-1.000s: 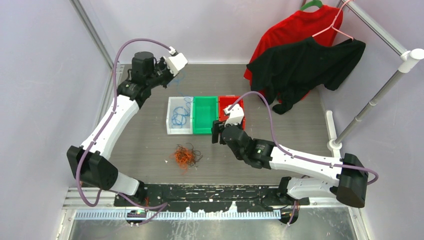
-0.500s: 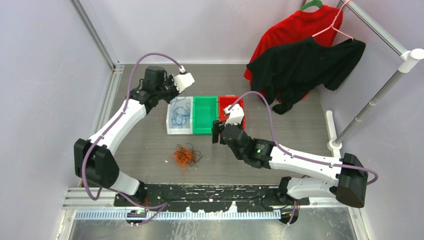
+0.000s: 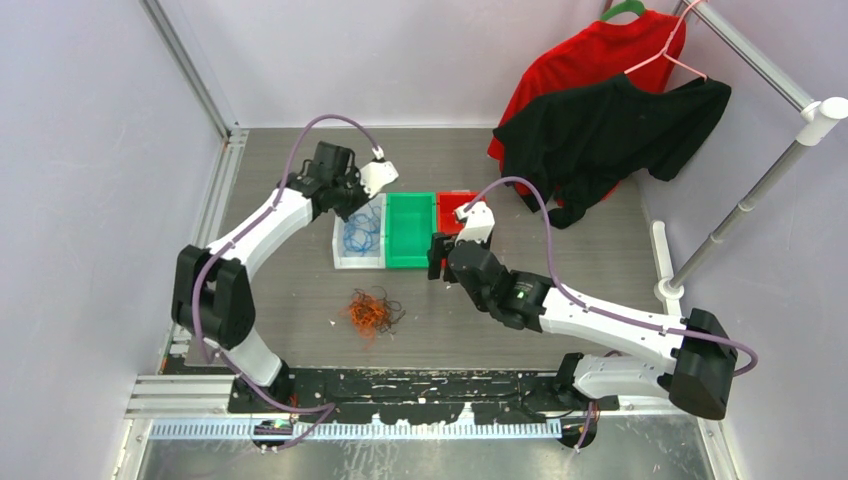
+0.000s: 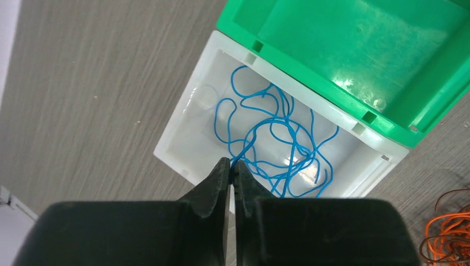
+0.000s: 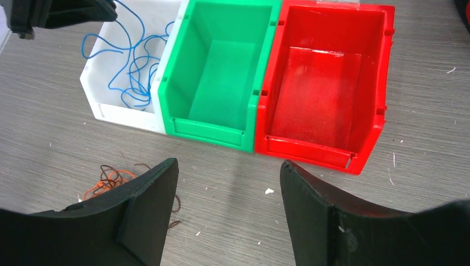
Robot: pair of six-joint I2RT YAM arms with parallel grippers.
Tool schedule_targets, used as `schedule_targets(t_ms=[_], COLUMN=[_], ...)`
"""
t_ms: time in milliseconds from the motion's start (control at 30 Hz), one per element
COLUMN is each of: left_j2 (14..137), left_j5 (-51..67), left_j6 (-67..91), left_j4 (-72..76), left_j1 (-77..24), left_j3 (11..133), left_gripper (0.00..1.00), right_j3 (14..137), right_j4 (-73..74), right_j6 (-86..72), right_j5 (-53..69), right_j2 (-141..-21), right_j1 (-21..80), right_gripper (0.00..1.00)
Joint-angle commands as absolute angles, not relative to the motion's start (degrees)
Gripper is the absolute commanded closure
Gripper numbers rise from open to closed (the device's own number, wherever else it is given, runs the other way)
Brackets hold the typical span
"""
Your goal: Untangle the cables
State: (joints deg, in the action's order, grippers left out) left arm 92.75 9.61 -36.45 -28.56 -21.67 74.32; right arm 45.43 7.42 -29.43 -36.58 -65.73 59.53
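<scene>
Three small bins stand in a row near the middle of the tabletop [image 3: 290, 280], their walls touching: a white bin [image 3: 358, 264] on the left, a green bin [image 3: 410, 235] in the middle and a red bin [image 5: 327, 83] on the right. The blue cables [image 4: 277, 141] lie in loose, overlapping loops inside the white bin, spread over most of its floor.

Hanging over that bin's left part is the left end effector [image 4: 231, 162], pointing down. Its two fingers are pressed almost together, and one blue strand rises from the heap straight up to the tips, so it looks pinched between them. The rest of the blue loops rest on the bin floor.

On the near side of the row, apart from the bins, a tangle of orange and dark cables [image 3: 370, 312] sits on the bare tabletop, roughly in front of the seam between the white and green bins. Neither arm touches it.

Above the tabletop, just in front of the green and red bins, hovers the right end effector [image 5: 228, 165]. Its fingers are spread wide with only tabletop showing between them. From its own camera the tangle lies partly hidden behind its left finger.

At the far right corner a red shirt [image 3: 590, 60] and a black shirt [image 3: 610, 130] hang from a rack [image 3: 750, 200].
</scene>
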Motion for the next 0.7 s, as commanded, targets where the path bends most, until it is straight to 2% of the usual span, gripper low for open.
schedule_targets(t_ms=[0,67,100,200,300,433,533,667], left_j2=[96.04,97.13,97.36,97.15,96.6,95.83,93.66,86.86], left_j5=[8.71,9.98,9.96,9.92,10.74,17.4,24.54,33.7], left_j6=[-36.08,-37.31,-37.4,-38.19,-38.09,-37.87,-36.42,-38.96], left_j4=[-35.28,-38.73,-39.54,-40.24,-42.74,-54.93,-61.86,-69.0], left_j1=[-21.97,-21.97,-21.93,-21.6,-21.19,-19.03,-15.75,-11.4], left_j3=[79.99,82.02,82.56,83.87,87.21,95.63,98.44,92.26], left_gripper=[0.88,0.62,0.55,0.38,0.25,0.05,0.01,0.0], right_j3=[48.47,48.68,48.76,49.0,49.33,50.53,51.05,52.37], right_j4=[6.82,6.96,6.99,7.3,7.73,8.49,7.24,3.72], right_j6=[-30.55,-30.22,-30.09,-29.89,-29.71,-28.63,-28.06,-26.92], right_j5=[-34.78,-34.41,-34.29,-34.12,-33.79,-31.69,-27.27,-18.98], right_j2=[-65.16,-65.07,-64.99,-64.8,-64.68,-66.45,-69.69,-76.19], right_j1=[58.89,58.83,58.76,58.63,58.64,58.69,58.73,59.38], right_gripper=[0.27,0.27,0.27,0.27,0.27,0.28,0.28,0.28])
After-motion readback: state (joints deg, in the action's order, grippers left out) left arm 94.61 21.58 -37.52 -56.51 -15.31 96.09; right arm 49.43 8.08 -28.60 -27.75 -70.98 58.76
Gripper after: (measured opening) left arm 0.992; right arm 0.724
